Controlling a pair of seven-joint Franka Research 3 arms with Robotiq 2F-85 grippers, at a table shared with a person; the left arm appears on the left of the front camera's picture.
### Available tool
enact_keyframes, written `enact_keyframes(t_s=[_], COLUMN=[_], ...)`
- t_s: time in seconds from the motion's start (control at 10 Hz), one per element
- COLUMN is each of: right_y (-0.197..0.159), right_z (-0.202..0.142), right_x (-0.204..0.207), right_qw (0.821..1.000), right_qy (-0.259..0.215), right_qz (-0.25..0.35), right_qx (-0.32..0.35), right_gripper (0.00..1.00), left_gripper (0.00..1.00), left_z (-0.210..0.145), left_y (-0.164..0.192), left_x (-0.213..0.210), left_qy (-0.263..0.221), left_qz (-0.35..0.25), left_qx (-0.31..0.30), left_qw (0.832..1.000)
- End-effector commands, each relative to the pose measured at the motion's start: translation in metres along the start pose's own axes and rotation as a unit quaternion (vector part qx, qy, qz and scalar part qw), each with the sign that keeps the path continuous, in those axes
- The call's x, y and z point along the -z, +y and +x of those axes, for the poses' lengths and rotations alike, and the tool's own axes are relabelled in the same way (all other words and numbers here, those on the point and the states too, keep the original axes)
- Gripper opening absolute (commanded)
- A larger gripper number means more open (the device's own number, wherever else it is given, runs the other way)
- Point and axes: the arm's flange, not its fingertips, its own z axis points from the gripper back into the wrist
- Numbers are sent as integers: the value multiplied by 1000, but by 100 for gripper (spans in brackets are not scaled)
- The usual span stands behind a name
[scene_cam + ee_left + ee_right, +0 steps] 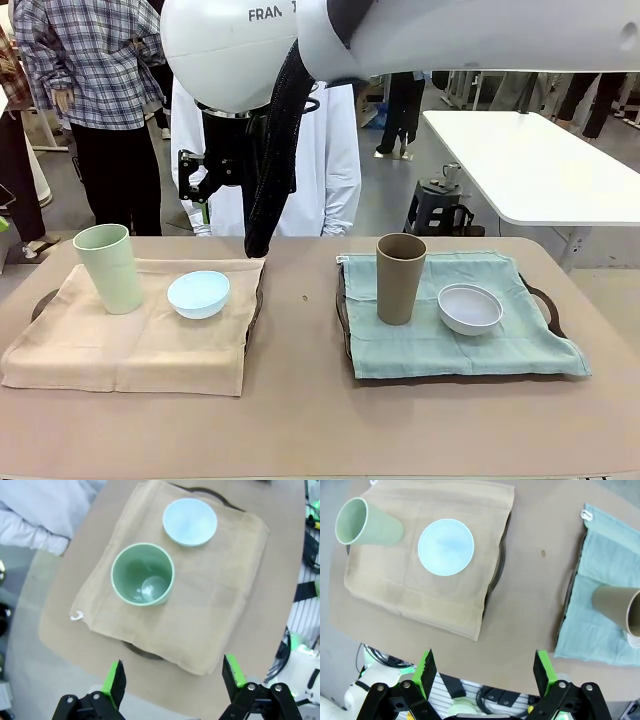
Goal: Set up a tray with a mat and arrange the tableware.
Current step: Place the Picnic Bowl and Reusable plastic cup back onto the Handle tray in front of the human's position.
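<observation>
Both grippers, left (172,677) and right (485,672), are hovering wide open, empty, above the pale green tumbler (143,574) and light blue bowl (445,547).

On my left I see the pale green tumbler (109,267) standing upright and empty on the beige mat (130,335), which covers a dark tray (256,300). Just beside it sits the light blue bowl (198,294), upright. On my right, the brown tumbler (400,278) stands upright on the teal mat (450,335) over a second dark tray (541,300), the white bowl (470,308) just beside it.
</observation>
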Motion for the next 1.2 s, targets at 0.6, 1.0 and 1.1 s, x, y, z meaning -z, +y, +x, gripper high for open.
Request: enact_keyframes(t_s=[0.6, 1.0, 1.1], right_y=[-3, -4, -6], right_z=[-1, -12, -19], right_x=[0, -7, -16], right_qw=[1000, 1000, 1000], right_qy=[0, -4, -3], right_qz=[-6, -5, -12], right_qx=[3, -1, 4], right_gripper=[100, 100, 100], left_gripper=[100, 100, 100], left_z=[0, -1, 4], left_y=[2, -13, -27], left_x=[0, 0, -5], left_qy=[1, 2, 19], left_qz=[4, 2, 11], left_qx=[9, -58, -123], left_qw=[1000, 998, 992])
